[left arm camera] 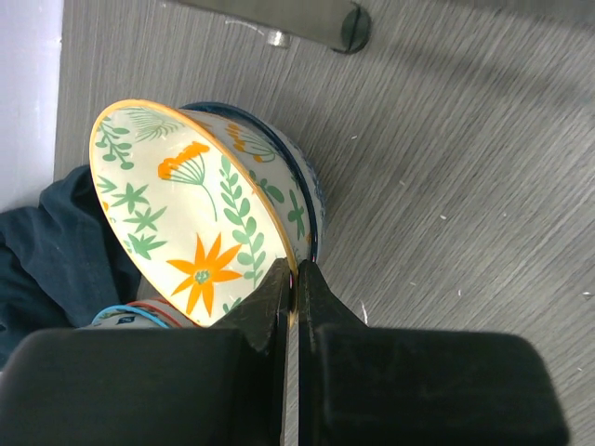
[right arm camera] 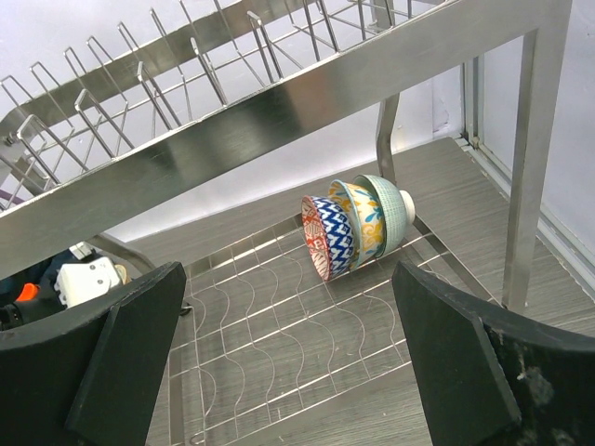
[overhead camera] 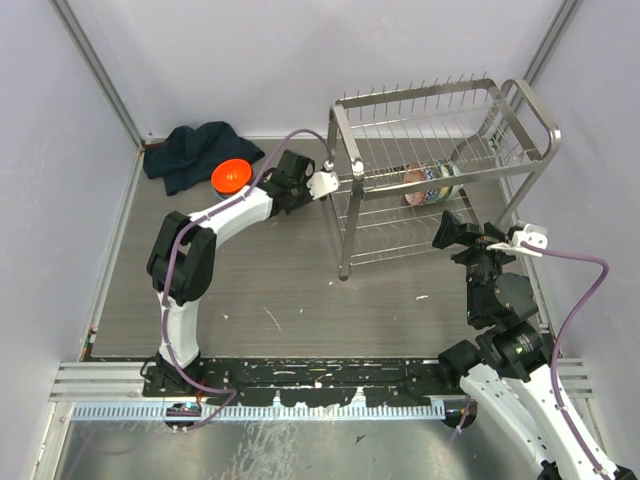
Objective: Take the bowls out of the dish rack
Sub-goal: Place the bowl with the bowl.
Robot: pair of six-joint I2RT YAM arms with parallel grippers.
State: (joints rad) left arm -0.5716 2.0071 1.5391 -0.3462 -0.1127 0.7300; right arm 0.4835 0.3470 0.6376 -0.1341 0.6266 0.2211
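Toward the far left corner of the tabletop (overhead camera: 280, 290), the left pincer (left arm camera: 296, 269) is clamping the rim of a flowered bowl (left arm camera: 186, 214), jaws nearly shut, tilting it against another bowl (left arm camera: 313, 200) beside a dark cloth (left arm camera: 46, 251), seemingly to stack unloaded ones. The right pincer (right arm camera: 297, 362) is gaping wide and empty, facing three nested bowls (right arm camera: 355, 226) lying sideways on the lower shelf of the dish rack (right arm camera: 279, 121).

Inside the silver metal wire dish rack (right arm camera: 279, 121) are three nested bowls: a blue-and-white chevron ceramic bowl (right arm camera: 327, 237) with red patterning, a yellow patterned ceramic bowl (right arm camera: 365, 221), and a pale mint green ceramic bowl (right arm camera: 389, 209) with a white foot. Left of the rack are a cream ceramic bowl (left arm camera: 186, 214) with orange flowers, green leaves and an orange rim, a bright orange round bowl (overhead camera: 231, 176), and a dark teal crumpled cloth (overhead camera: 195, 152). The grey tabletop (overhead camera: 270, 280) is wood-grained.
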